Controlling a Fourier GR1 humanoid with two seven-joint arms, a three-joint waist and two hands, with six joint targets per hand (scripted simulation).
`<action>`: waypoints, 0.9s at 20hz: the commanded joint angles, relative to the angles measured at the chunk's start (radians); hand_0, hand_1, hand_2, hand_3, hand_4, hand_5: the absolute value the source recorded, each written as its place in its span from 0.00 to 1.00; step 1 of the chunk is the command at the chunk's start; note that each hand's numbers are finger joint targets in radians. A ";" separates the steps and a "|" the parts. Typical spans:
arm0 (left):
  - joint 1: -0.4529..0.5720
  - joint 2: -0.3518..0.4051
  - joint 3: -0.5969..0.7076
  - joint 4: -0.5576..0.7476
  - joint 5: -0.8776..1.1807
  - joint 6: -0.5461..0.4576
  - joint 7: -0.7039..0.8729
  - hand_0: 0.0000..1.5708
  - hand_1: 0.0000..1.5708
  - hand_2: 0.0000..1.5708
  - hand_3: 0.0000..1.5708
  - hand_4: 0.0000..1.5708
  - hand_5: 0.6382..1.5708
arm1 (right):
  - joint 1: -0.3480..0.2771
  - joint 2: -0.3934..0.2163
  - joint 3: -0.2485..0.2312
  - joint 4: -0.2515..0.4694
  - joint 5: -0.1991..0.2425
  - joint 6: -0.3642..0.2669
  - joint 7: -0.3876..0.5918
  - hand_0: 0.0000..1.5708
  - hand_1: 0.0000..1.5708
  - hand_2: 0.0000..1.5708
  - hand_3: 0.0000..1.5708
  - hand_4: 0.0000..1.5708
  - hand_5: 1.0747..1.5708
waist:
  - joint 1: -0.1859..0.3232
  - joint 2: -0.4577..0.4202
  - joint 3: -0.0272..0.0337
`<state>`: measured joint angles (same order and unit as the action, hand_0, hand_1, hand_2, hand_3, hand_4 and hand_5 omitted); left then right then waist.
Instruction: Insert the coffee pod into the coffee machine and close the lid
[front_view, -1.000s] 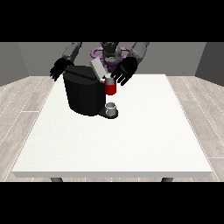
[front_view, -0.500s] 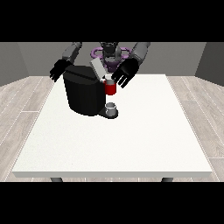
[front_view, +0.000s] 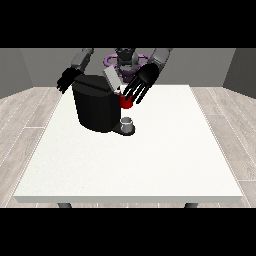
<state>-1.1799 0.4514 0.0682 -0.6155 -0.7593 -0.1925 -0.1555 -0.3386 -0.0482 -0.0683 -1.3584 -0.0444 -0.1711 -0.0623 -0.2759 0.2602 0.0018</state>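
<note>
The black coffee machine (front_view: 96, 107) stands on the white table (front_view: 150, 155) at the back left. Its grey lid (front_view: 112, 79) is tilted up. The hand at the view's right (front_view: 142, 82) hovers beside the raised lid, its fingers straight and pointing down over a red thing at the machine (front_view: 125, 102). A small grey cup-shaped thing (front_view: 127, 123) sits on the machine's base at the front. The hand at the view's left (front_view: 67, 79) hangs behind the machine's far left corner with fingers relaxed and nothing in it.
The robot's torso (front_view: 125, 62) stands behind the table's far edge. Wooden floor (front_view: 25, 115) surrounds the table.
The hand at the view's right has shifted slightly down and toward the machine's lid. The other hand and the machine look unchanged.
</note>
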 joint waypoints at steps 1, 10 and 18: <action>0.041 -0.034 -0.021 -0.013 -0.005 -0.023 -0.025 0.00 0.00 0.00 0.00 0.00 1.00 | 0.028 0.012 -0.005 0.033 0.012 -0.024 -0.017 0.00 0.00 0.00 0.00 0.22 1.00 | 0.045 -0.041 -0.0016; 0.084 -0.043 -0.008 -0.042 -0.008 -0.014 -0.021 0.00 0.00 0.00 0.00 0.00 1.00 | 0.088 0.002 -0.028 0.074 0.003 -0.011 -0.086 0.00 0.00 0.00 0.00 0.26 1.00 | 0.068 -0.091 -0.0016; 0.190 -0.202 0.140 -0.070 0.190 -0.011 0.027 0.00 0.00 0.00 0.00 0.00 1.00 | 0.159 -0.041 -0.102 0.129 -0.059 0.023 -0.062 0.00 0.00 0.00 0.00 0.25 1.00 | 0.166 -0.244 -0.0015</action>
<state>-1.0277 0.3201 0.1396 -0.6692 -0.6548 -0.2213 -0.1514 -0.2083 -0.0572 -0.1240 -1.2620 -0.0690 -0.1750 -0.1076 -0.1497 0.0646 0.0000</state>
